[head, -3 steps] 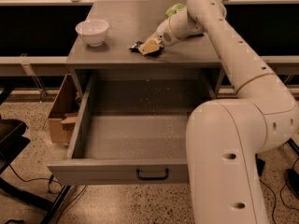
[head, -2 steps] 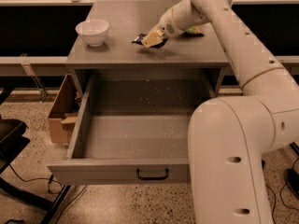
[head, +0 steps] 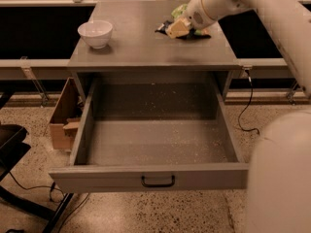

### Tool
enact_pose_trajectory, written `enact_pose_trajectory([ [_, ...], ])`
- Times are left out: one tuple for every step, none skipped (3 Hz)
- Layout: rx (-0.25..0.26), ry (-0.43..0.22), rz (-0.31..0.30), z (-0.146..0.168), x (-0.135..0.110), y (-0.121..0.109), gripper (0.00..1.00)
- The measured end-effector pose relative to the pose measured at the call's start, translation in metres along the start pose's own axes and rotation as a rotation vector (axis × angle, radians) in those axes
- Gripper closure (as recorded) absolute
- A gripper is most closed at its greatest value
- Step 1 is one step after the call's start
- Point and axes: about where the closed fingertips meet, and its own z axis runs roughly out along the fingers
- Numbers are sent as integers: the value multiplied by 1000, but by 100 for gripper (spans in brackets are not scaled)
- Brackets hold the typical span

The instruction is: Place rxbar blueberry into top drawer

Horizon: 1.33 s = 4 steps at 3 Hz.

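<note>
Drawer: top drawer (head: 146, 176) pulled open, speckled grey floor exposed.
Bar: rxbar blueberry (head: 195, 34) held above tabletop (head: 141, 45), far right, outside drawer.
Gripper: gripper (head: 177, 29) closed on bar, holding it.
Bowl: white bowl (head: 95, 33) upright, tabletop left.

The gripper (head: 178, 28), low over the table's (head: 141, 47) far right, hides most of the rxbar blueberry (head: 196, 35) and green bag (head: 179, 9).

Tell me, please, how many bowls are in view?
1. The white bowl sits on the cabinet top, left side; the gripper is at the top's right rear. None appear hidden.
</note>
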Motion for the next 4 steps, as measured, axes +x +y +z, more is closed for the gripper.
enact_pose_trajectory([
  [80, -102, 52, -64, -11, 17, 100],
  [88, -190, 167, -99, 17, 67, 100],
  [-16, -94, 276, -60, 105, 120, 100],
  [-212, 113, 376, 41, 236, 210, 100],
])
